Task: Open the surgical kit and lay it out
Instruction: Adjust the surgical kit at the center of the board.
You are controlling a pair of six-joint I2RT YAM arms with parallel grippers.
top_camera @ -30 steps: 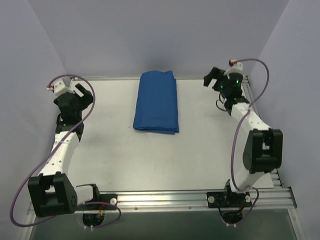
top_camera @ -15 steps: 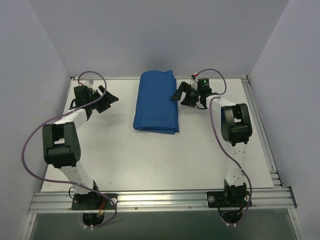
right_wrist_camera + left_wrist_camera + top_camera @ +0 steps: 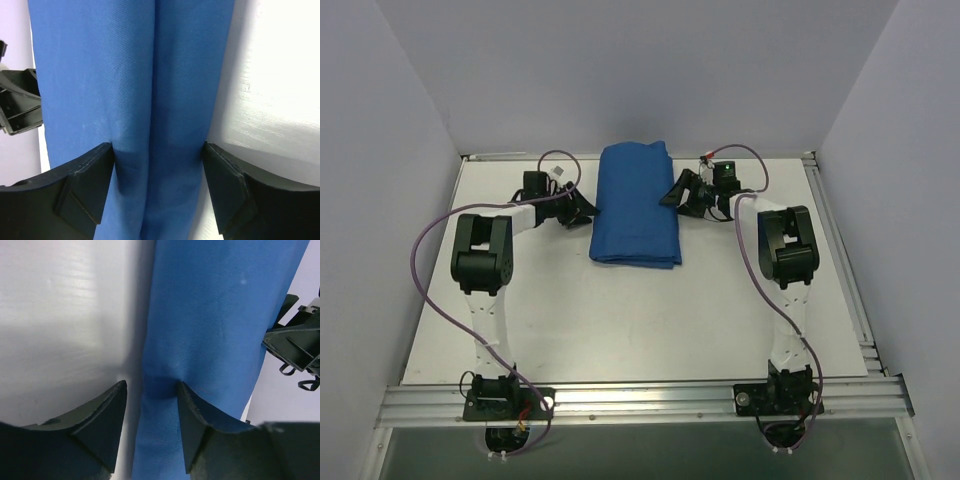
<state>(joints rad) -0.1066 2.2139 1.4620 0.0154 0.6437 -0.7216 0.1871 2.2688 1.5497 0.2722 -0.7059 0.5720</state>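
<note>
Left gripper (image 3: 150,390), right gripper (image 3: 158,150) astride wrap (image 3: 633,205)

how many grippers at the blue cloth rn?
2. The left gripper is at the left edge of the blue cloth, one finger on the fabric. The right gripper is at its right edge, fingers astride a fold. None hidden.

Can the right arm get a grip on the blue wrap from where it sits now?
Probably yes. The right gripper sits at the edge of the blue wrap, its open fingers straddling a fold with nothing in the way. The left gripper is at the opposite edge, clear of it.
</note>
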